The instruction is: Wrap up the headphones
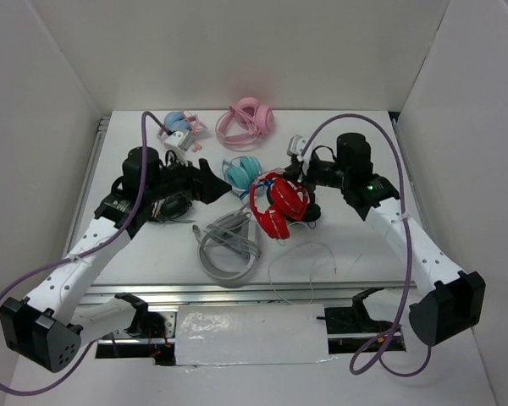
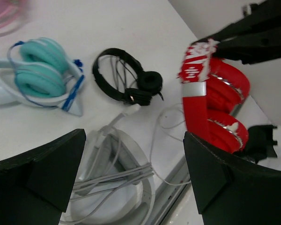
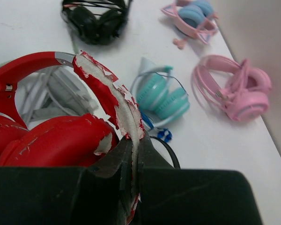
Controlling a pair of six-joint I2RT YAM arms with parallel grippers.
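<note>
The red headphones [image 1: 279,203] hang above the middle of the table, cups folded together, headband padding worn and peeling. My right gripper [image 1: 300,176] is shut on the headband, as the right wrist view [image 3: 136,159] shows, with the red cups [image 3: 51,136] to its left. Their thin white cable [image 1: 309,262] trails loose on the table below. My left gripper [image 1: 224,188] is open and empty, just left of the headphones. In the left wrist view [image 2: 136,178] its jaws stand wide apart, with the red headphones [image 2: 215,103] at the right and the cable [image 2: 161,122] beneath.
Grey-white headphones [image 1: 229,249] with a wrapped cord lie near the front. Teal headphones [image 1: 241,172], pink headphones [image 1: 247,118] and a blue-pink pair [image 1: 179,127] lie behind. Small black on-ear headphones [image 1: 173,205] sit under the left arm. A metal rail [image 1: 237,292] edges the front.
</note>
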